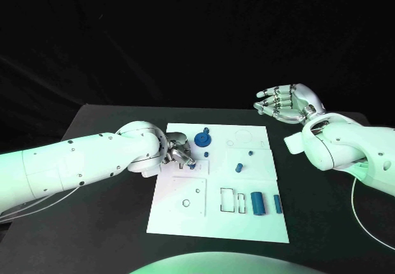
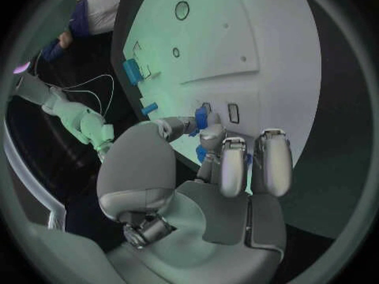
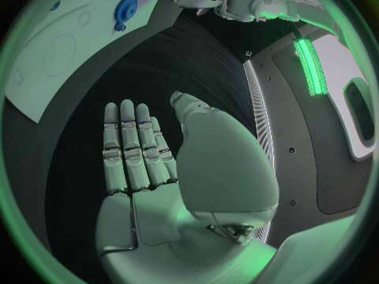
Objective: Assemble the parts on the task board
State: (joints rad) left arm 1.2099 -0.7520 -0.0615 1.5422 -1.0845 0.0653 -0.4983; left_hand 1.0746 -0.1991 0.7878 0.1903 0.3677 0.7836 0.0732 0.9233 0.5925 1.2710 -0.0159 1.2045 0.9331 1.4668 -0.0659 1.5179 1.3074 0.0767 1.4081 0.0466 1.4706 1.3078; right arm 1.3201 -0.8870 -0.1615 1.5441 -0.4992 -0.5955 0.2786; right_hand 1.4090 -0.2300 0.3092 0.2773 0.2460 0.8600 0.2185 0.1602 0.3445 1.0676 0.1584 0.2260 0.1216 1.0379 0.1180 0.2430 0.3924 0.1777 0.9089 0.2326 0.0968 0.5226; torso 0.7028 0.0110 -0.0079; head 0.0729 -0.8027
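Note:
The white task board (image 1: 218, 222) lies in the middle of the black table. My left hand (image 1: 177, 153) is low over its left middle and pinches a small blue part (image 1: 192, 166) between thumb and fingers, close to a small rectangular slot (image 2: 233, 112); the part (image 2: 202, 116) shows at the fingertips in the left wrist view. A blue gear (image 1: 203, 140) stands near the board's far edge. Three small blue pieces (image 1: 240, 168) lie mid-board, and two blue cylinders (image 1: 257, 202) lie at the right. My right hand (image 1: 284, 103) is raised beyond the board's far right corner, fingers loosely curled, empty.
Outlined recesses (image 1: 231, 200) and a round hole (image 1: 186, 202) mark the board's near half. Black table (image 1: 99, 228) surrounds the board. In the right wrist view the right hand (image 3: 138, 151) hangs over bare table beside the board's corner (image 3: 47, 63) and gear (image 3: 126, 9).

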